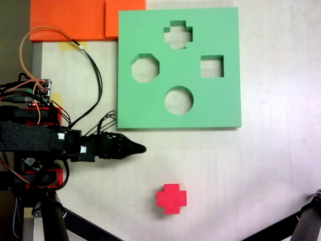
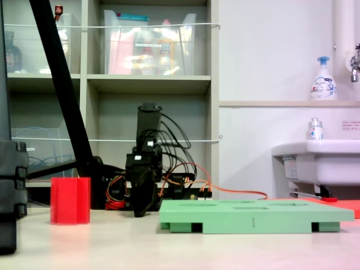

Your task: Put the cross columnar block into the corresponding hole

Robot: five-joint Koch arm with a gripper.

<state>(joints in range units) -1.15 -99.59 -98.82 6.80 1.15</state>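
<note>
The red cross columnar block (image 1: pixel 171 198) stands upright on the pale table, in front of the green foam board (image 1: pixel 220 108); it also shows at the left in the low side view (image 2: pixel 70 201). The plus-shaped hole (image 1: pixel 178 34) is at the board's far side, apart from the block. My gripper (image 1: pixel 140 148) lies low at the left, its black tip pointing right, just below the board's near left corner and well up-left of the block. In the side view the gripper (image 2: pixel 139 212) hangs tip-down near the table. Its jaws are partly open, nothing between them.
The board also has an octagonal cutout (image 1: pixel 145 68), a square one (image 1: pixel 212 66) and a round one (image 1: pixel 178 100). Orange foam sheets (image 1: pixel 75 20) lie at the far left. Tripod legs (image 1: pixel 55 221) cross the near corners. Cables (image 1: pixel 90 65) loop by the arm's base.
</note>
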